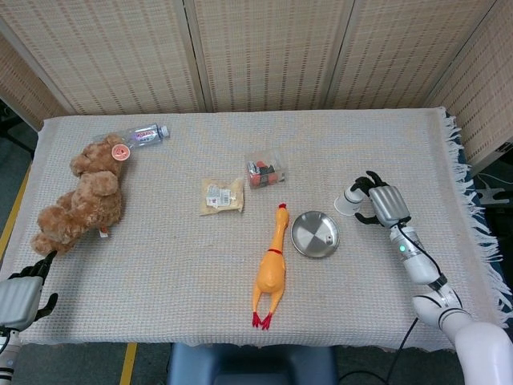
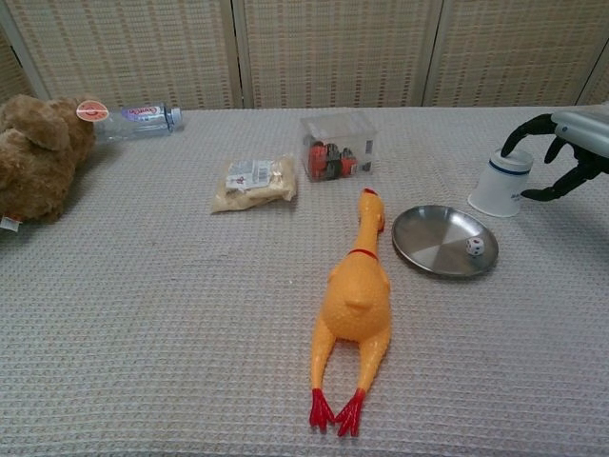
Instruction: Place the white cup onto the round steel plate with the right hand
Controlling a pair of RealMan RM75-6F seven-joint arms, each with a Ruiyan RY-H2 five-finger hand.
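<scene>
My right hand is just beside the white cup, fingers spread, holding nothing. My left hand hangs far from it, fingers open.

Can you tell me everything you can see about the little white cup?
The white cup is small, with a thin dark blue ring near its top. It looks upside down, wider at the bottom, though that is hard to tell. It stands upright on the woven tablecloth, just beyond the steel plate and not on it. The right hand curls around it from the right, one dark fingertip at its top edge.
</scene>
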